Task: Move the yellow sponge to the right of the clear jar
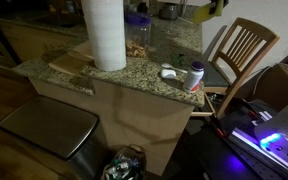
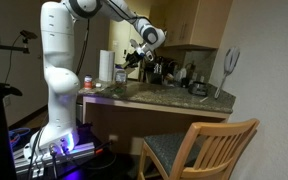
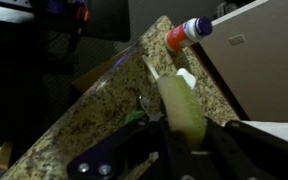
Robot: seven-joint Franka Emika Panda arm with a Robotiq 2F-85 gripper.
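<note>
Close in on the wrist view: the gripper (image 3: 190,142) is clamped on the yellow sponge (image 3: 182,104), dark fingers pressing it from both sides. The sponge runs lengthwise up the middle of the frame. Beneath it lies the speckled granite desk (image 3: 94,110), and further off, at the upper right, a white bottle (image 3: 190,31) with a red label lies near the desk's edge.

Out to an exterior view: a wooden chair (image 2: 206,146) fills the lower right foreground. Beyond it, the white arm (image 2: 60,60) arches over the desk (image 2: 174,100), with the gripper (image 2: 136,57) up in the air above the surface; the sponge is held in its fingers.

In an exterior view from the opposite side, the white bottle (image 1: 195,76) sits at the desk's near right corner. The tall paper-towel roll (image 1: 106,33) stands centre, and the clear jar (image 1: 137,46) with its purple lid is just right of it.
</note>
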